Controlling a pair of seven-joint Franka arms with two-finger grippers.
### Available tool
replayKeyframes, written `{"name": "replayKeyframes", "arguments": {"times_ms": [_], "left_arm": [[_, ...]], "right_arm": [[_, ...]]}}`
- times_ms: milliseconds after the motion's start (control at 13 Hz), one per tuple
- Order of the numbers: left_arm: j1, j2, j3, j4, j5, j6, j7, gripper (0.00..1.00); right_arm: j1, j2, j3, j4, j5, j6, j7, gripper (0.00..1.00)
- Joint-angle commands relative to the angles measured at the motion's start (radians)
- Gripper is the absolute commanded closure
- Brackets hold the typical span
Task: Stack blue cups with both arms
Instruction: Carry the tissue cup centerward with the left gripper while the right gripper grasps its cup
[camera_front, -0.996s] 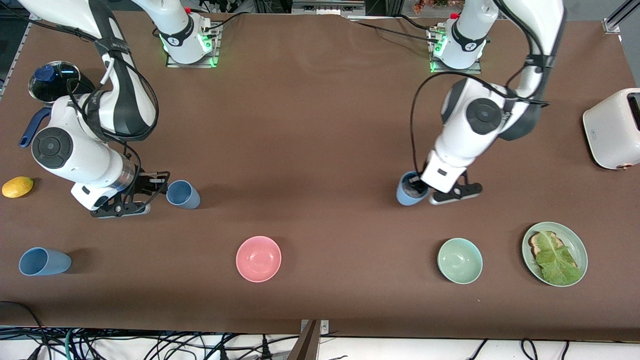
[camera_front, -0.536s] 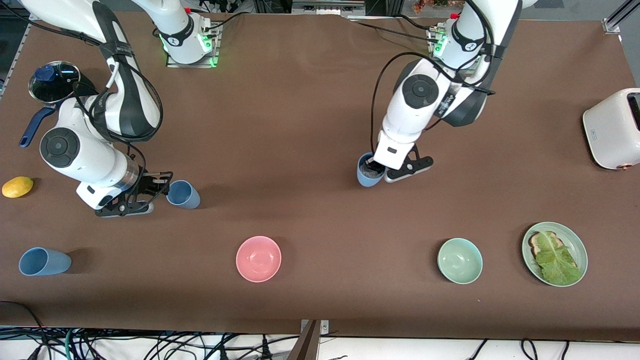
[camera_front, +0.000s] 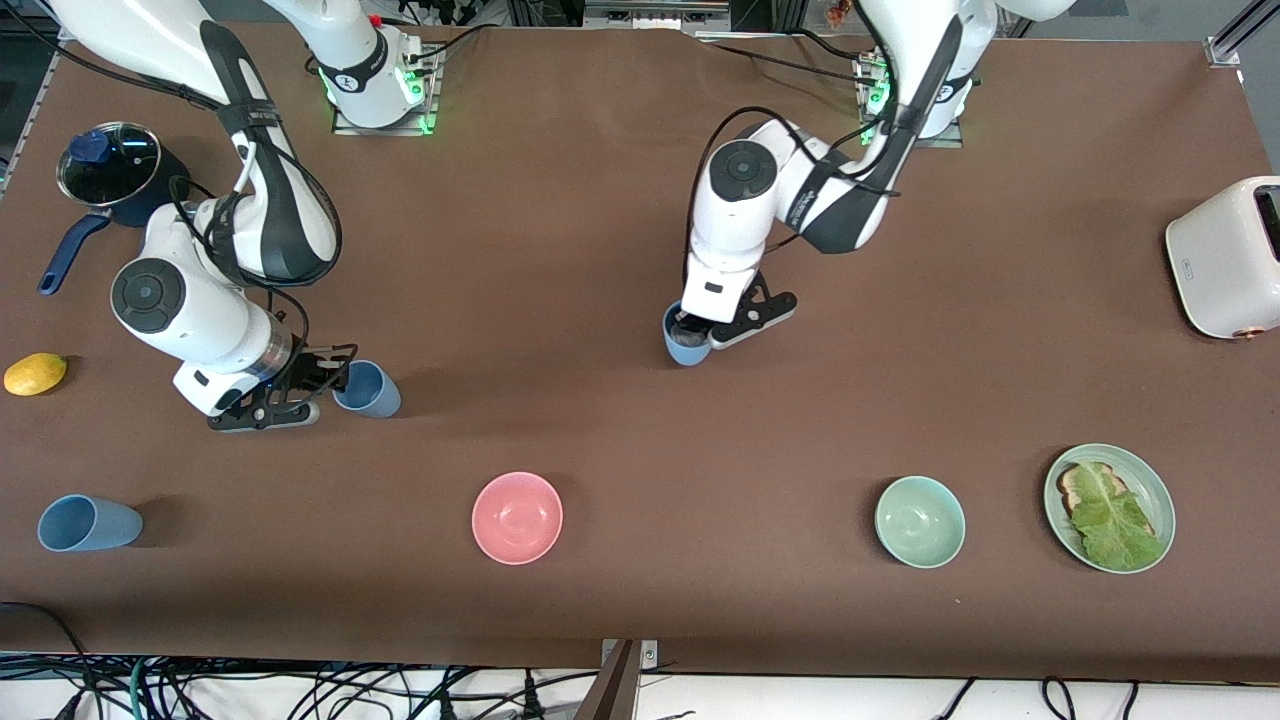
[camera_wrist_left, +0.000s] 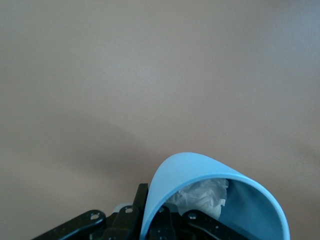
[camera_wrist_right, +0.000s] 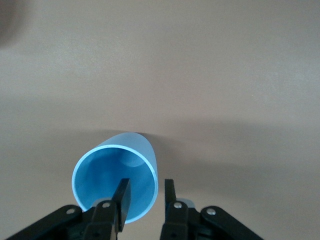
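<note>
My left gripper (camera_front: 690, 330) is shut on the rim wall of a blue cup (camera_front: 685, 345) over the middle of the table. In the left wrist view, one finger is inside that cup (camera_wrist_left: 215, 200) and one outside, with crumpled white paper (camera_wrist_left: 200, 192) in it. My right gripper (camera_front: 325, 385) is at a second blue cup (camera_front: 368, 390) toward the right arm's end. Its fingers (camera_wrist_right: 121, 197) are still above this cup (camera_wrist_right: 110, 175), not yet around its wall, open with a gap. A third blue cup (camera_front: 88, 523) sits nearer the front camera.
A pink bowl (camera_front: 517, 517), a green bowl (camera_front: 920, 521) and a green plate with toast and lettuce (camera_front: 1150, 480) stand along the front. A lemon (camera_front: 35, 373) and a dark-blue lidded pot (camera_front: 108, 165) are at the right arm's end. A white toaster (camera_front: 1225, 255) is at the left arm's end.
The left arm has carried its cup from near the green bowl toward the middle of the table. The right gripper has edged toward its cup and its fingers have narrowed slightly.
</note>
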Motion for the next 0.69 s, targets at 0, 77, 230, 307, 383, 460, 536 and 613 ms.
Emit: {"name": "replayKeyframes", "arguments": {"times_ms": [0,77,230,307,383,460,536,613], "left_arm": [[-0.026,0.057,0.014,0.046,0.023,0.034,-0.066,1.0],[-0.038,0.071,0.014,0.046,0.023,0.043,-0.077,1.0],[-0.047,0.091,0.014,0.046,0.042,0.065,-0.106,1.0],[-0.055,0.098,0.014,0.046,0.043,0.077,-0.116,1.0],[-0.058,0.103,0.013,0.046,0.045,0.079,-0.124,1.0],[-0.066,0.106,0.013,0.046,0.045,0.077,-0.126,1.0],[-0.067,0.108,0.013,0.046,0.045,0.079,-0.126,1.0],[-0.066,0.109,-0.004,0.046,0.045,0.079,-0.124,1.0]], "right_arm": [[-0.008,0.004,0.003,-0.013,0.001,0.022,-0.018,0.65],[-0.008,0.004,0.003,-0.013,0.001,0.02,-0.018,0.65],[-0.008,0.005,0.003,-0.015,0.002,0.022,-0.025,0.65],[-0.008,0.007,0.001,-0.016,0.002,0.022,-0.026,0.65],[-0.008,0.008,0.001,-0.021,0.002,0.023,-0.026,0.65],[-0.008,0.011,0.001,-0.027,0.002,0.04,-0.026,0.65],[-0.009,0.013,0.001,-0.038,0.002,0.052,-0.026,0.65],[-0.008,0.013,0.003,-0.044,0.002,0.063,-0.026,0.65]]}}
